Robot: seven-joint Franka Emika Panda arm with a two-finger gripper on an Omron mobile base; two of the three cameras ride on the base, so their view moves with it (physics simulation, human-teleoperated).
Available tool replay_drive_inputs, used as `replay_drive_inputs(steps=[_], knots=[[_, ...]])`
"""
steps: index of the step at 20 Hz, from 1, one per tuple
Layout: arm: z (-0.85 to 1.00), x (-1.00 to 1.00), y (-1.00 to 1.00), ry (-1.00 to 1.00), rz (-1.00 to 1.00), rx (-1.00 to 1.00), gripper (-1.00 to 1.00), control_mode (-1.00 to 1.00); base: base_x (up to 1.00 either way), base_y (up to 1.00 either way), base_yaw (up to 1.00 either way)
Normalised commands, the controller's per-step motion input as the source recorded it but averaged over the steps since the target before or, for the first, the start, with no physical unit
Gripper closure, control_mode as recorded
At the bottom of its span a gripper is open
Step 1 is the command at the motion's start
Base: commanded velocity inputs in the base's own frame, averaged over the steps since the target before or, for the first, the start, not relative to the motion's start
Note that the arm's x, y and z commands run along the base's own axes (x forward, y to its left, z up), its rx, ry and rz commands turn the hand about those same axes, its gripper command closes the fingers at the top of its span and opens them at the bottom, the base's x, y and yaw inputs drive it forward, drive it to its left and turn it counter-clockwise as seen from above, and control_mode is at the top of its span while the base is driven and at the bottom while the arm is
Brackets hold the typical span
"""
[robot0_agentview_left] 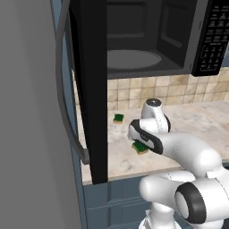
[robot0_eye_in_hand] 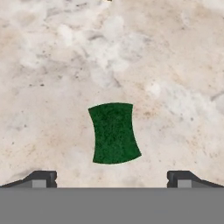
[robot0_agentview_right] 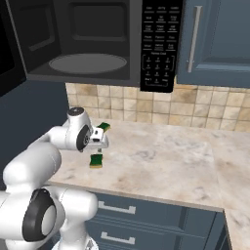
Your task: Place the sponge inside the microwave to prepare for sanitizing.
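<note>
On mottled beige marble-look table [robot0_agentview_right: 166,161], 2 sponges: the sponge [robot0_eye_in_hand: 114,133], rectangular w/ rough green top & tan base, lies directly under the end effector [robot0_eye_in_hand: 112,178], untouched. Smaller green sponge [robot0_agentview_left: 118,118] sits farther back by tiled wall. End effector released, tips wide apart either side. Above, 1 black microwave [robot0_agentview_right: 88,63], door [robot0_agentview_left: 89,89] swung open, round grey turntable [robot0_agentview_right: 88,63] inside.

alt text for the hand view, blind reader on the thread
Seen from straight above, a green sponge lies flat on a beige marbled counter, centred between the open gripper's two dark fingertips at the bottom edge. Nothing is held, and the fingertips sit well apart on either side of the sponge.
</note>
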Motion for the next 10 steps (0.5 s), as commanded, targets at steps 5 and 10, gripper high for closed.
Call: replay_drive_inputs(steps=[5, 10], knots=[[-0.31, 0.03, 0.0, 0.04, 0.0, 0.0, -1.0, -1.0, 0.0, 0.0, 0.0], [-0.39, 0.03, 0.0, 0.02, 0.0, 0.0, -1.0, -1.0, 0.0, 0.0, 0.0]])
